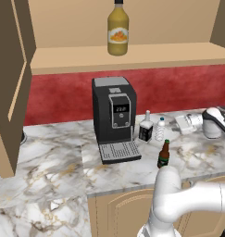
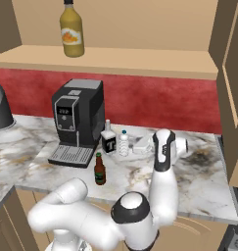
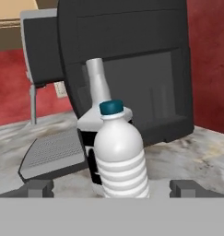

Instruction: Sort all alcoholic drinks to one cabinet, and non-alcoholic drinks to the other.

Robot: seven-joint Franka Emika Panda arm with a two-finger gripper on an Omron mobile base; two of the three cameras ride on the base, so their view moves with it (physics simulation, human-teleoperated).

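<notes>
Marble tabletop point(image 1: 63, 157) runs below a red wall, and above it the wide cabinet point(image 1: 132, 53) stands with doors open. On its shelf, far above the tool and beyond it, the juice bottle point(image 1: 118, 30) stands upright, so I judge one non-alcoholic drink is already in its place.

On the tabletop the tool point(image 3: 111, 188) is low and horizontal, and its two tips stand wide apart with nothing between them yet. Directly in front of the tool, centred between the tips, is the water bottle point(image 3: 119, 159) with its blue cap. It is upright and seems not touched by either tip. This alignment makes sense: the tool looks at the ribbed body from the side, so a move straight ahead would bring the tips on both sides of it.

Just behind the water bottle, touching it or almost, I cannot tell which, stands the squarish bottle point(image 3: 97, 92) with the black label. Because it is so close, the tips could knock it when they close. Behind both is the coffee machine point(image 3: 127, 69) with its grey drip tray point(image 3: 53, 154), at the far side from the tool.

The beer bottle point(image 1: 164, 154) stands apart from the pair, nearer the front edge of the tabletop, to one side of the tool's path.

I judge the step in hand is the approach to the water bottle, which belongs on the shelf with the juice.
</notes>
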